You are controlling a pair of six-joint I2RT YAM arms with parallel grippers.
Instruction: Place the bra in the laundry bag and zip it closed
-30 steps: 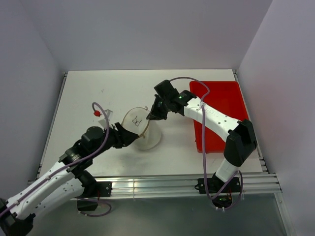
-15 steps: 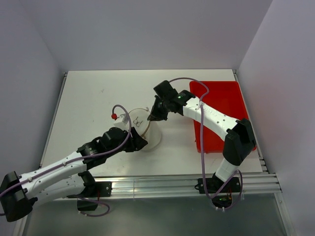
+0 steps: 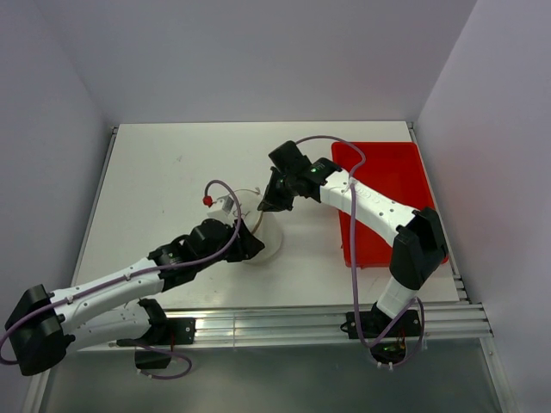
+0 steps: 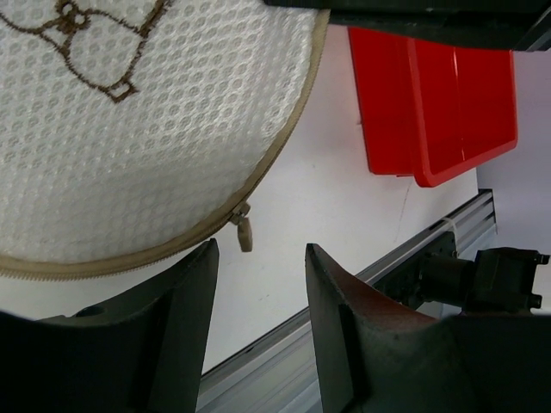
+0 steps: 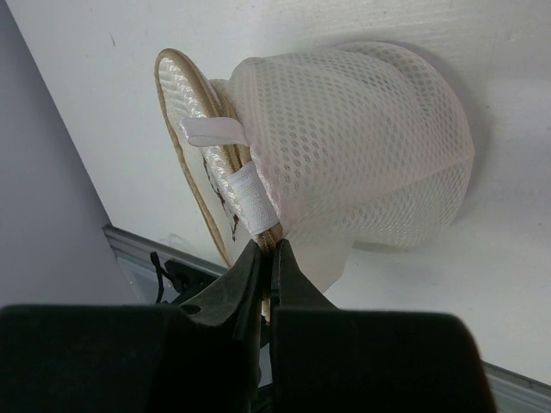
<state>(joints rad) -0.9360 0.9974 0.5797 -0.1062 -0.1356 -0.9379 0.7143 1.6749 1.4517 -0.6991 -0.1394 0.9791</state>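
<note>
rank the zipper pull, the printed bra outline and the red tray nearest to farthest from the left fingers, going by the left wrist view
1. zipper pull, just above the gap between the left fingers, on the laundry bag's seam
2. printed bra outline, upper left on the bag's mesh face
3. red tray, upper right, well beyond the bag

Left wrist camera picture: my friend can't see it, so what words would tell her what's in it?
The round face of a cream mesh laundry bag, printed with a brown bra outline, fills the upper left, its small zipper pull dangling just above the open left gripper. A red plastic tray sits on the white table behind.
</note>
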